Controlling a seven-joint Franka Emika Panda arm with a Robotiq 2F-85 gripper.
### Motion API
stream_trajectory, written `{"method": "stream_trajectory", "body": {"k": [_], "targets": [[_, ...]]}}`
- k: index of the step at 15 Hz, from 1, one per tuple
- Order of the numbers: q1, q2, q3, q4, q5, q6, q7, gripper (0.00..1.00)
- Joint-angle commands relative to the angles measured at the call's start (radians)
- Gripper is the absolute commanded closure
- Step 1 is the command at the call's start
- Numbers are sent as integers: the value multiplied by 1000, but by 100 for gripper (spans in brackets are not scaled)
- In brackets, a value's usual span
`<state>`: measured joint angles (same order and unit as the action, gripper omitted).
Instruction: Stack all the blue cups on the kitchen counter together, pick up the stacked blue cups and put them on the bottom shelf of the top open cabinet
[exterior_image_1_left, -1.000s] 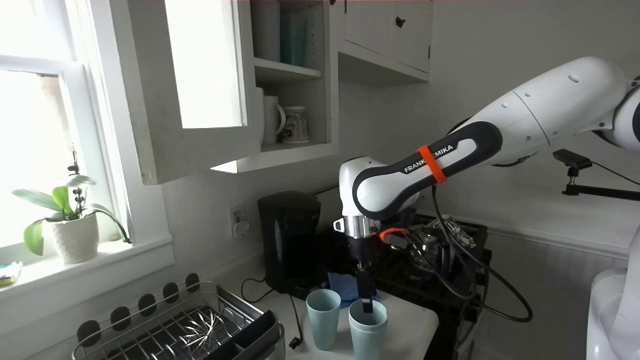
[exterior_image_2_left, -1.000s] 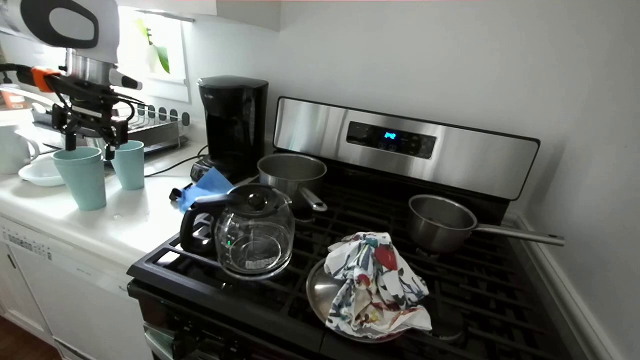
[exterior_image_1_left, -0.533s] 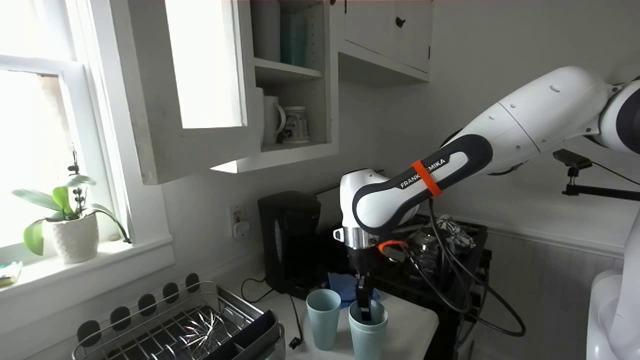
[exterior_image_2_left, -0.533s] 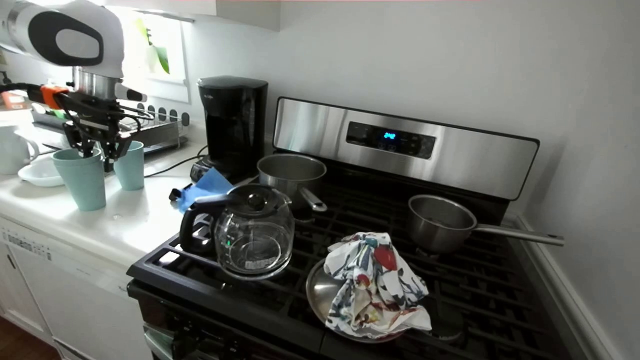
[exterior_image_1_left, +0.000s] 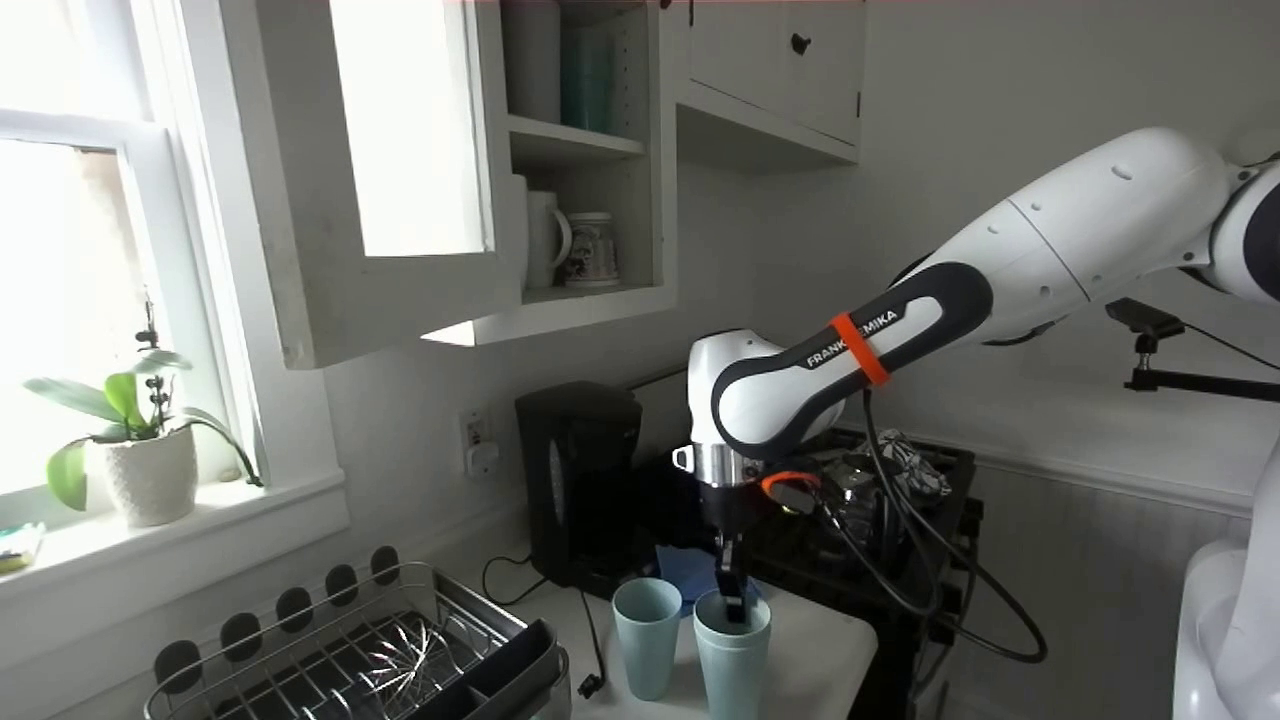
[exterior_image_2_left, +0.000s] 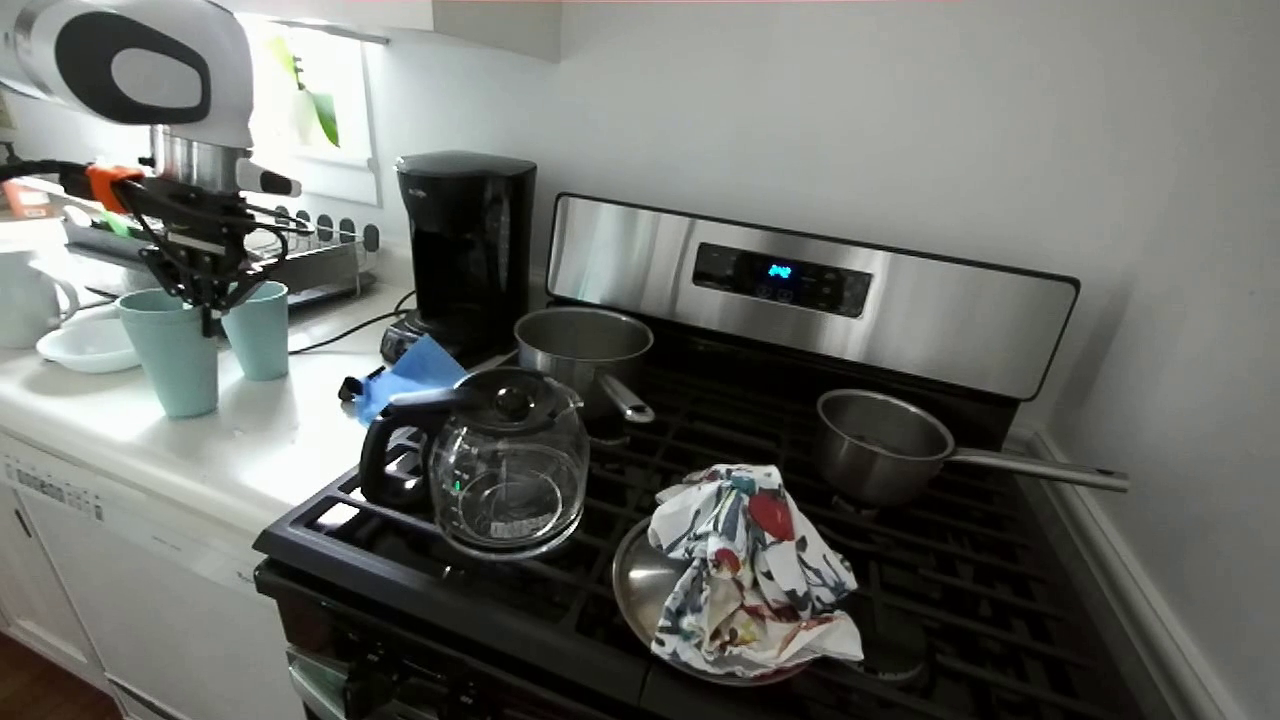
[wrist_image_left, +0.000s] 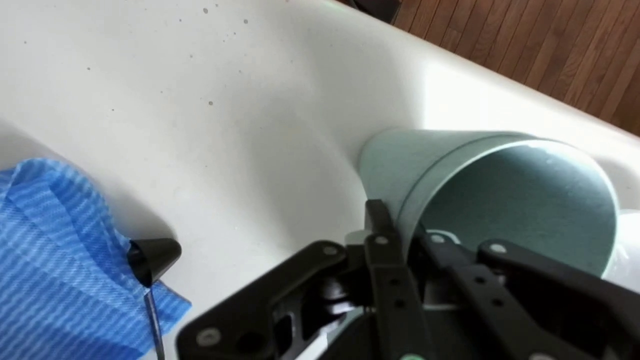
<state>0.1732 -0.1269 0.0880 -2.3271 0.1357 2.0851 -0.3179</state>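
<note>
In an exterior view: my claw is down at the mouth of the cup stack, two pale blue rims showing, one nested in the other. Lone cup stands upright just beside it on the white counter, gap showing between. Black coffee maker and blue cloth further back. Wall cabinet up top, door swung wide; bottom shelf bears a white mug and a patterned mug. In an exterior view: fingers nearly together at the stack's rim. Stack is mouth up; can't tell whether its base bears on the counter. White bowl behind it, handled mug near the bowl, dish rack past the lone cup. Stove has a glass coffee pot, two saucepans, and a pan under a flowered cloth. In the wrist view: one finger inside the mouth, one outside, wall of the nested cups between them. I'm clenched on the stack, holding it by the rim. Blue cloth lies well apart on the counter, black cone-shaped piece touching it. Wood floor beyond the counter edge.
</note>
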Motion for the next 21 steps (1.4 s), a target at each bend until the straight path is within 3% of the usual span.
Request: {"method": "stream_trajectory", "body": {"k": [1, 5, 10, 15, 21], "targets": [[-22, -92, -14, -28, 15, -47, -40, 98], [-47, -212, -44, -26, -11, -153, -35, 98], [-60, -346, -93, 7, 2, -185, -41, 98], [-31, -383, -128, 37, 57, -133, -71, 98], [24, -300, -108, 60, 128, 11, -101, 98]]}}
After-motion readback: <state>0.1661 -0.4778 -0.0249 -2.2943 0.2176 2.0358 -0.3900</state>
